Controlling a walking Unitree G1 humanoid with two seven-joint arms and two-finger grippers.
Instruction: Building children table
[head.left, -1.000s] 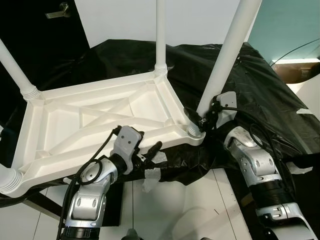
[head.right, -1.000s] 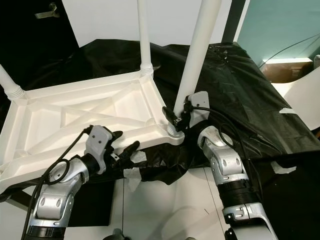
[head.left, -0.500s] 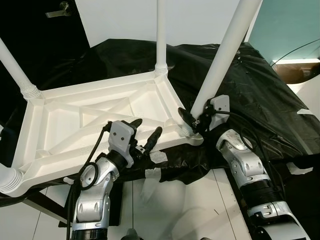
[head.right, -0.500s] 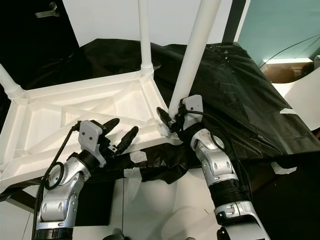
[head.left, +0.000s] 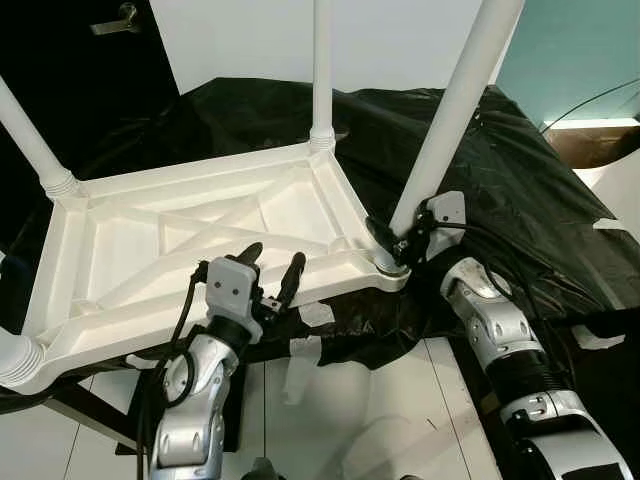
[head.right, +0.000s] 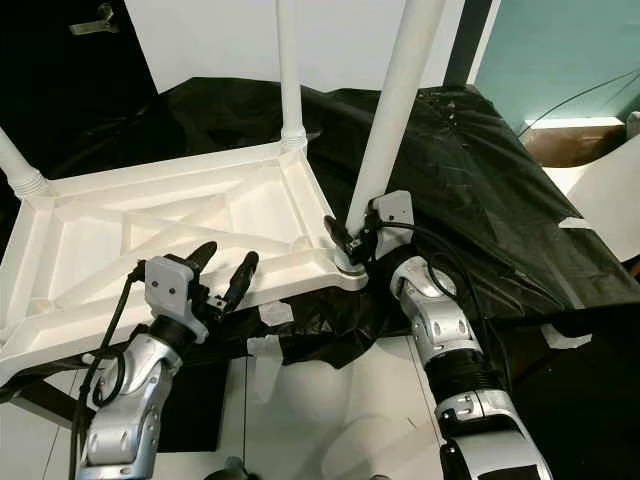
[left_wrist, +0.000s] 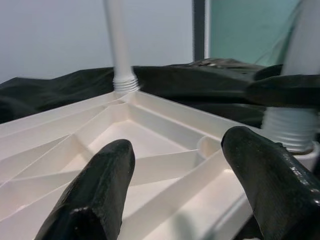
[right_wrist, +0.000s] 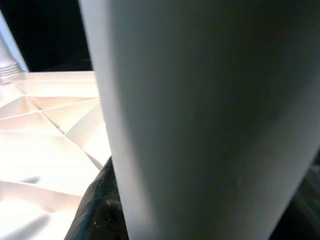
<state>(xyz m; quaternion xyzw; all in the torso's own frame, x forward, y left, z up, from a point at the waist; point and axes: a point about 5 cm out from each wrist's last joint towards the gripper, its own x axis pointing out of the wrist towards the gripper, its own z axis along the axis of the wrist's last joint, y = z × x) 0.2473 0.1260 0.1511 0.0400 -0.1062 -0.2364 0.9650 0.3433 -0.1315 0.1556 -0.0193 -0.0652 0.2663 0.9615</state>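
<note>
At leg (head.left: 440, 140) base: right gripper (head.left: 392, 244) clamped; left gripper (head.left: 270, 272) agape.

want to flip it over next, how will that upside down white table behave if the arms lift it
The white table looks like hollow ribbed plastic, so probably stiff and light for its size. Its long legs stick up, likely making it top-heavy and awkward to turn. The black sheet under it looks slick, so it may slide when pushed.

Upturned white table (head.right: 150, 225) on black sheet (head.right: 470, 180), right gripper (head.right: 352, 248) clasping leg (head.right: 395, 110), left gripper (head.right: 222, 268) spread.
</note>
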